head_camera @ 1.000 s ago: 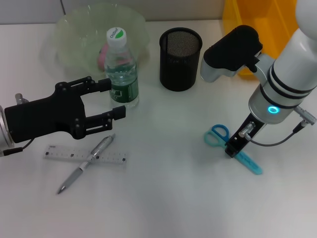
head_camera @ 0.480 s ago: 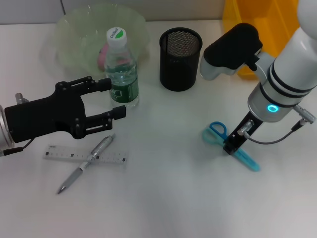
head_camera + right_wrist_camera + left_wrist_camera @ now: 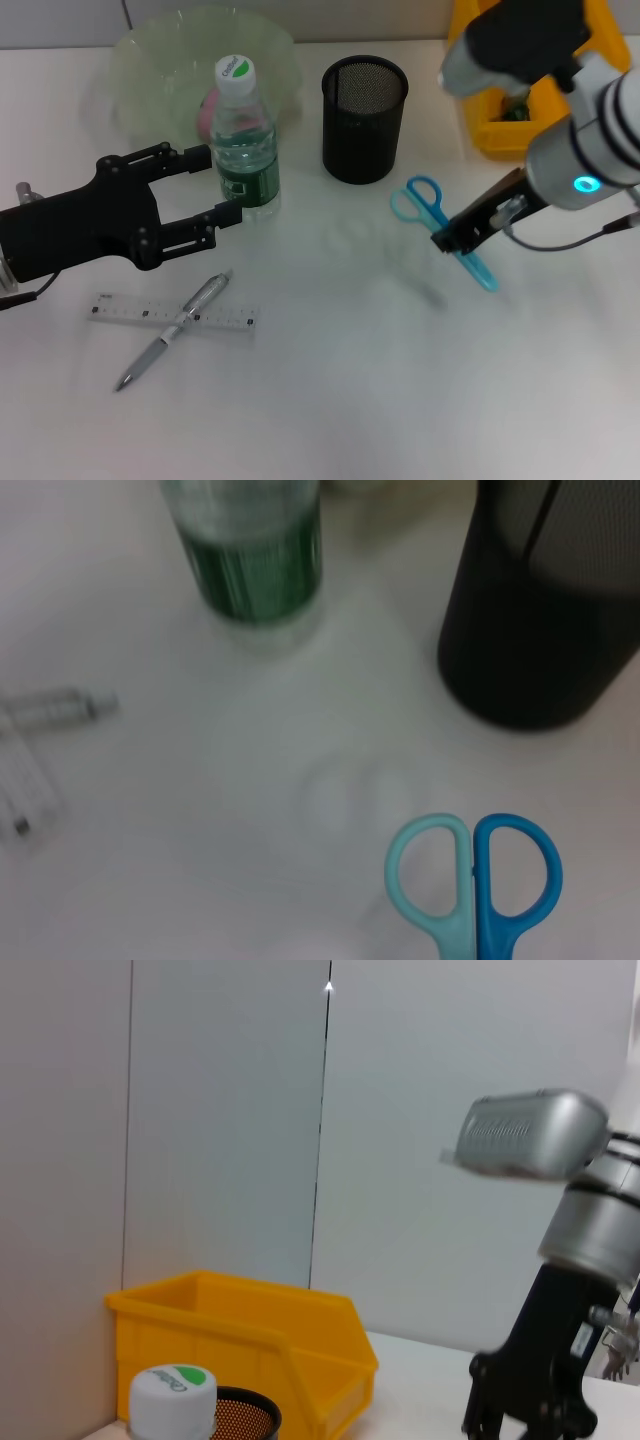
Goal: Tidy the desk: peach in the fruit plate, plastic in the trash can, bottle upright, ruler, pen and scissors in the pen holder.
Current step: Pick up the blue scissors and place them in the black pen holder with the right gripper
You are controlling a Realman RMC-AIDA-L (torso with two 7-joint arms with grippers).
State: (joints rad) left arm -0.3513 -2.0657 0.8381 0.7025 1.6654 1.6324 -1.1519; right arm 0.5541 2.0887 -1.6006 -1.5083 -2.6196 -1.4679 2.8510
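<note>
R gripper (image 3: 455,238) clamps scissors (image 3: 432,215) by the blades, handles toward holder (image 3: 365,118), for drop-in. L gripper (image 3: 205,188) spread beside bottle (image 3: 241,140).

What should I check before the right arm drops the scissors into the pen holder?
1. Right pincer shut on the scissors: ok, they hang off the table.
2. Scissors over the pen holder: not ok, they are beside it, toward the robot's right.
3. Pen holder upright, mouth open: ok.
4. Which end points down: handles lead toward the holder; the blade end cannot tell.
5. Left pincer clear of the path: ok, it sits open beside the upright bottle, on the holder's other side.
</note>
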